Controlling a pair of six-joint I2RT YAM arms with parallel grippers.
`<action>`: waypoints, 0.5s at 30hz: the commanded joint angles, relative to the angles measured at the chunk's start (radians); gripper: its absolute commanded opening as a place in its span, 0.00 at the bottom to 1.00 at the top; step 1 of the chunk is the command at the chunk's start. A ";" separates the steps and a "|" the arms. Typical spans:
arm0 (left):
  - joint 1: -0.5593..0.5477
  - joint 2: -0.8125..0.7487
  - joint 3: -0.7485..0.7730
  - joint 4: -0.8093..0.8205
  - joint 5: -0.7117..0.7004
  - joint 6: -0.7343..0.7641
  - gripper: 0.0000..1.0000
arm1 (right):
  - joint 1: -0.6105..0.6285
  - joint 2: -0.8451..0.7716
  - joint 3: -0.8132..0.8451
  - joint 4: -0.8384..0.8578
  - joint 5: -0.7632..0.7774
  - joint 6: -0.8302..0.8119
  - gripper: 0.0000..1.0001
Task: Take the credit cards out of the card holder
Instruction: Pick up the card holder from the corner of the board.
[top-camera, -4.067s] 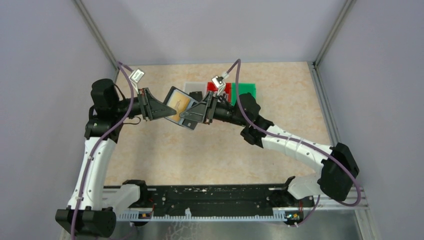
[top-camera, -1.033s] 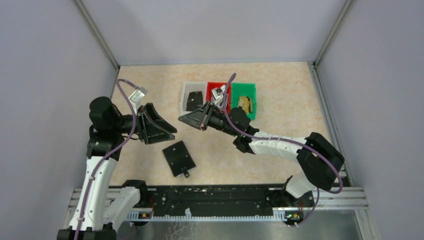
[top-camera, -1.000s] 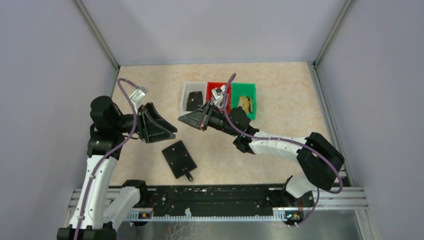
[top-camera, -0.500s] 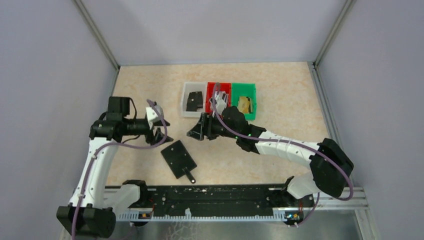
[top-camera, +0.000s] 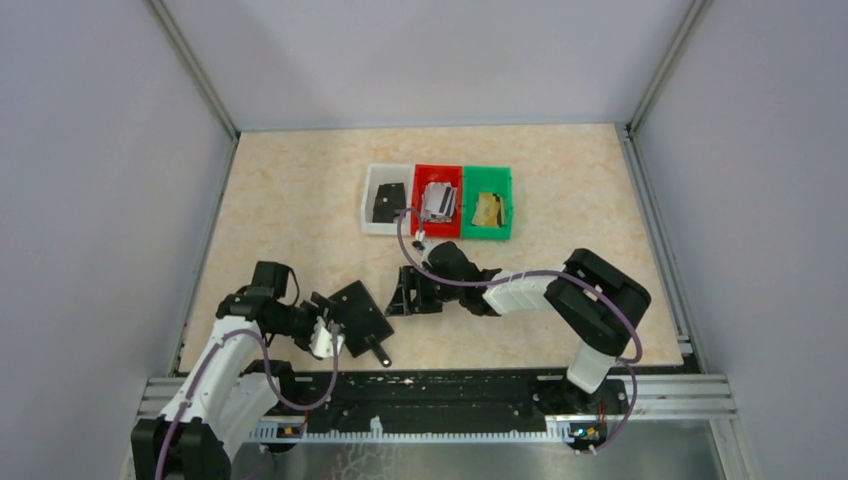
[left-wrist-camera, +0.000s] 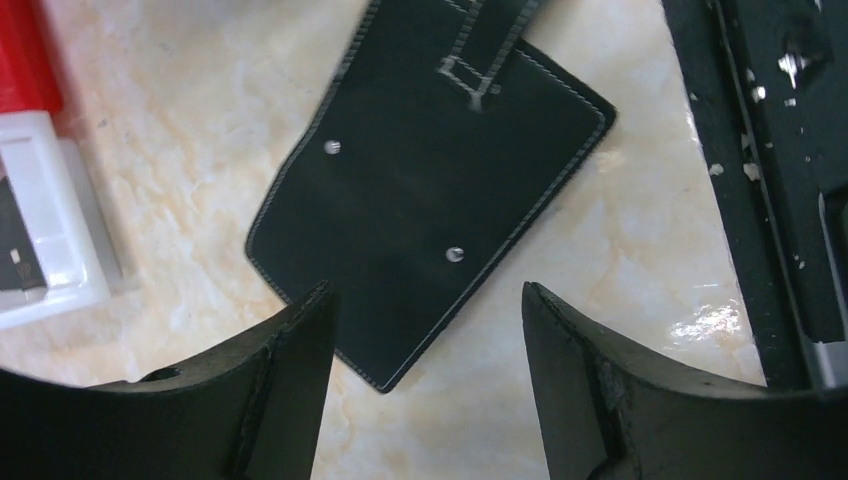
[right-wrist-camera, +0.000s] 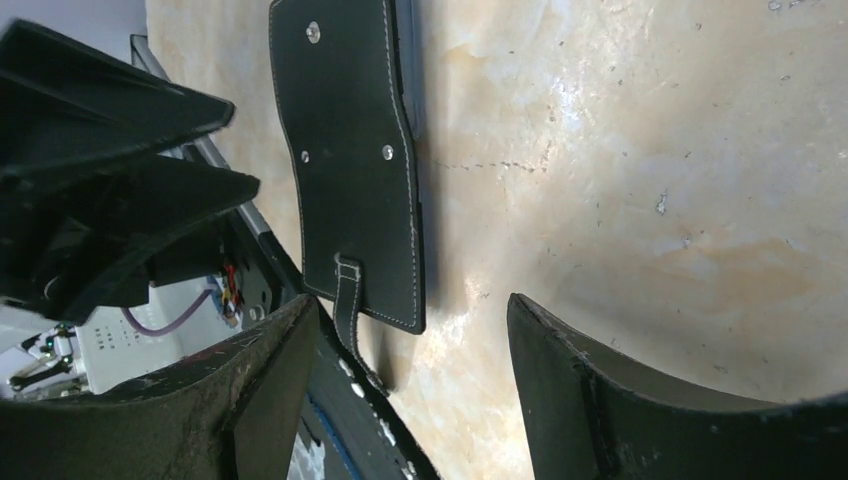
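On marbled tabletop (left-wrist-camera: 640, 250), flat black stitched rectangular card holder (left-wrist-camera: 430, 190)

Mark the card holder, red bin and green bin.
card holder (left-wrist-camera: 430, 190): left wrist view, middle of its black outer face.
red bin (top-camera: 437, 171): top view, far rim.
green bin (top-camera: 487, 174): top view, far rim.
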 joint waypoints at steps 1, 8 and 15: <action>-0.005 -0.065 -0.129 0.151 -0.044 0.387 0.72 | -0.004 0.039 0.059 0.113 -0.028 0.006 0.69; -0.005 0.005 -0.216 0.324 -0.088 0.531 0.68 | -0.005 0.119 0.143 0.109 -0.007 0.001 0.69; -0.005 -0.006 -0.319 0.429 -0.036 0.629 0.59 | -0.007 0.210 0.198 0.158 -0.027 0.015 0.69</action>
